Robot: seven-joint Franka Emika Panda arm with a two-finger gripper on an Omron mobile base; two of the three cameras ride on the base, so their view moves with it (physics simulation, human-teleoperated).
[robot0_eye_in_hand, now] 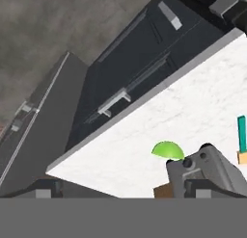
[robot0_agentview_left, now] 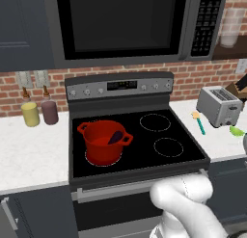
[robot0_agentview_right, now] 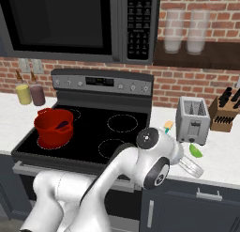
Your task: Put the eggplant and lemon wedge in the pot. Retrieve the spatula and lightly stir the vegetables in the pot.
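Observation:
The red pot [robot0_agentview_left: 99,148] [robot0_agentview_right: 49,132] stands on the stove's front left burner, and the dark purple eggplant [robot0_agentview_left: 115,137] [robot0_agentview_right: 62,126] lies inside it. On the white counter right of the stove, the lemon wedge [robot0_agentview_left: 236,131] [robot0_agentview_right: 196,151] [robot0_eye_in_hand: 168,150] looks green. The teal-handled spatula [robot0_agentview_left: 198,122] [robot0_agentview_right: 168,127] [robot0_eye_in_hand: 241,133] lies left of the toaster. My arm reaches over that counter near the wedge. In the hand view my gripper [robot0_eye_in_hand: 123,189] is open, its tips wide apart with nothing between them, and the wedge is just ahead of the right tip.
A grey toaster [robot0_agentview_left: 219,106] [robot0_agentview_right: 192,119] [robot0_eye_in_hand: 207,167] stands between spatula and wedge. A knife block [robot0_agentview_right: 225,113] is at the back right. Two bottles [robot0_agentview_left: 38,112] stand left of the stove. A microwave [robot0_agentview_left: 125,25] hangs above. Dark cabinet fronts [robot0_eye_in_hand: 125,83] lie below the counter edge.

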